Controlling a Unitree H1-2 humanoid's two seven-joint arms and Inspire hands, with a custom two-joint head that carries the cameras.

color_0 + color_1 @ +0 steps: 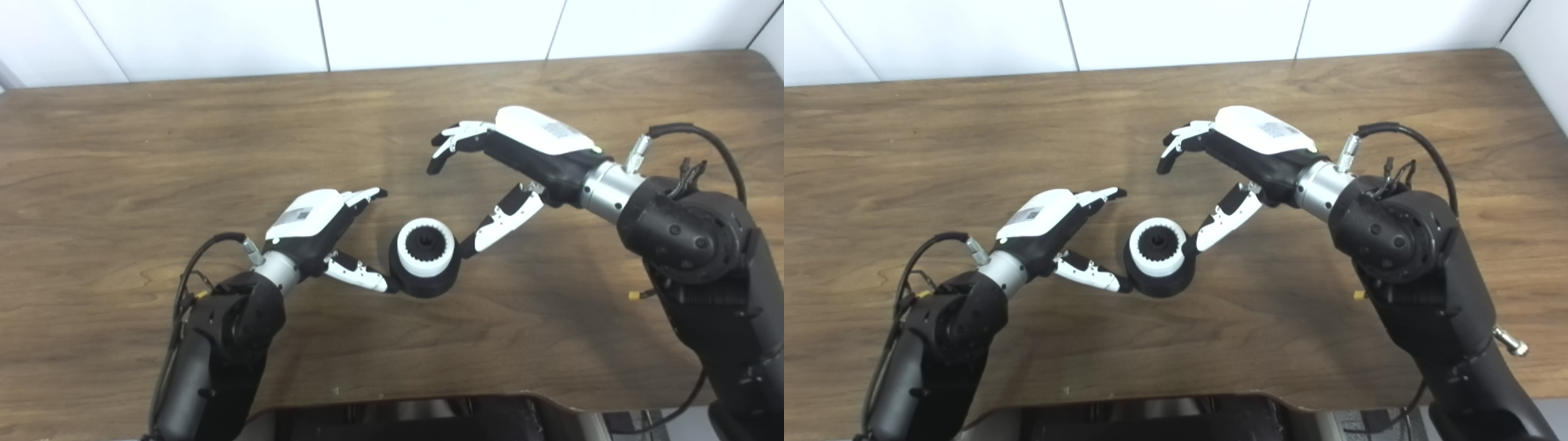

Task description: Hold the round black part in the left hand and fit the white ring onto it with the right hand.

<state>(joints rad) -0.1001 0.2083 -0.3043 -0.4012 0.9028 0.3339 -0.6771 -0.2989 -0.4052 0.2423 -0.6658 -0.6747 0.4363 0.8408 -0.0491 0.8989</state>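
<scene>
From my seat the chief risk is a nudge; my left hand (318,229) has its thumb tip against the lower left flank of the round black part (425,277), and my right hand (511,162) has its thumb tip touching, or just beside, the right flank; neither hand grips anything, both stand spread with fingers apart, so a careless sweep of either thumb could push the assembly sliding across the wooden table (153,153), or tip it; I judge the part free to skate, since nothing pins it down.

A second risk: if the white ring (425,245) is only resting rather than pressed home, a knock could cock it askew; I cannot tell how deep it sits.

The black part stands just below the middle of the frame, squat and cylindrical, resting on the table between the two hands; the white ring sits on its top, level as far as I see, toothed on its inner edge, ringing a dark central hub.
</scene>
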